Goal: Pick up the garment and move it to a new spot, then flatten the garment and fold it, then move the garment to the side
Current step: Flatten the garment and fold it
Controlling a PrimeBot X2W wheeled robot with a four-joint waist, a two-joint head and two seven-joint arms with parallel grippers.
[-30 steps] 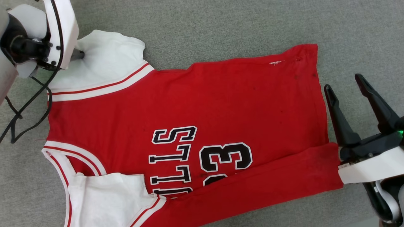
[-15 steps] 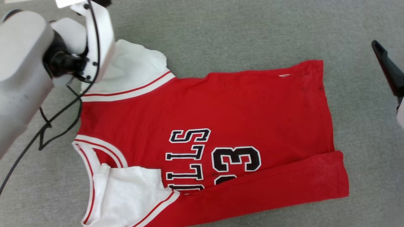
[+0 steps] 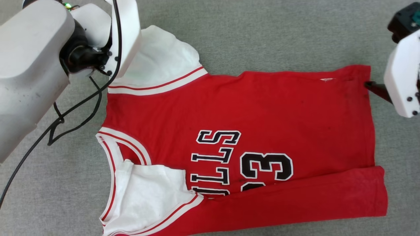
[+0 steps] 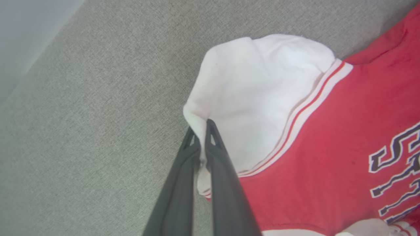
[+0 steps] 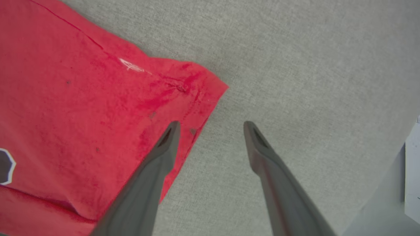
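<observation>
The garment (image 3: 262,108), a red jersey with black lettering, lies flat on the grey surface with its neck to the left and its near long edge folded over. My left gripper (image 4: 200,126) is shut on the outer edge of the far white sleeve (image 4: 256,98), pinching a fold of it. In the head view the left wrist (image 3: 126,36) covers that spot. My right gripper (image 5: 211,126) stands open at the hem's far corner (image 5: 197,85), one finger (image 5: 164,147) over the red cloth and the other over bare surface. One dark finger (image 3: 377,90) shows at the hem.
A black cable (image 3: 75,114) loops down from my left arm beside the neck opening. Grey fabric surface (image 3: 262,29) surrounds the garment. Its pale edge (image 4: 26,32) runs past the sleeve, and a white object (image 5: 412,170) stands beyond the hem.
The head camera has shifted, so the garment sits further right in the picture. My left gripper has shut on the sleeve edge. My right gripper has moved a short way to the hem's far corner.
</observation>
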